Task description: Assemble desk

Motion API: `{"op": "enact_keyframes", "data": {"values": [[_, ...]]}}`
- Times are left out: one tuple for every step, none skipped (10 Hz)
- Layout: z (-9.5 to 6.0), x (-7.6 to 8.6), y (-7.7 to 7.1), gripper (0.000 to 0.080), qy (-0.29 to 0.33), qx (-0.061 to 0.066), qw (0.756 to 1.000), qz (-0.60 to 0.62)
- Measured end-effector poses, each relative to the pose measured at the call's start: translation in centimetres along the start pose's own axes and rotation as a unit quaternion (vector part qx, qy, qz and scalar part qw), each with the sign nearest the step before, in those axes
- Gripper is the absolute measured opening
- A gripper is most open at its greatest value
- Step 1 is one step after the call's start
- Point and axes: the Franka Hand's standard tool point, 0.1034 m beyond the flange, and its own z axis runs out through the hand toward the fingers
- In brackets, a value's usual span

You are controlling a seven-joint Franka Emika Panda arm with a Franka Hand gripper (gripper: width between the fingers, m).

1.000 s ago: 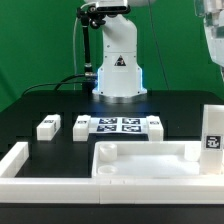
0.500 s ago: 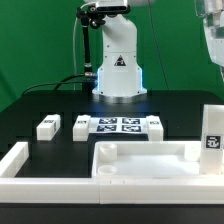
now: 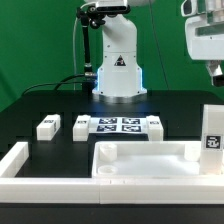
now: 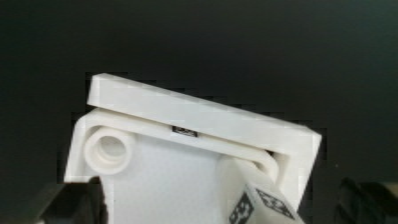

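Assembly is barely beginning: the top is lying one-legged at six o'clock in the exterior view, legs are sitting loose at nine, and the gripper is hanging wide and empty at two.

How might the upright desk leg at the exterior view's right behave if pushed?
Standing tall on a narrow end, the desk leg would probably stay put, held in the top's corner. It looks like smooth rigid plastic, so likely stiff and slippery.
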Motion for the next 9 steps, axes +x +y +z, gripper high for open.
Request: {"op": "enact_keyframes", "data": {"values": [[0.0,0.1,0.0,0.0649,0.0,0.0,0.999,-0.05],[0.0,0.1,0.0,0.0649,0.0,0.0,0.996,-0.089],[0.1,0.0,0.0,0.0649,0.0,0.0,0.993,-0.12],[0.9,-0.4,0.5,0.0649,0.003,0.0,0.987,-0.16],[2.1,-1.1,1.9,0.0649,0.0,-0.01,0.979,-0.204],[3.1,-0.9,3.7,0.0649,-0.001,-0.019,0.963,-0.268],[4.0,-0.4,5.6,0.0649,-0.005,-0.031,0.944,-0.327],[5.2,-0.1,7.6,0.0649,-0.006,-0.043,0.925,-0.378],[5.8,-0.1,8.5,0.0649,0.004,-0.043,0.911,-0.411]]}}
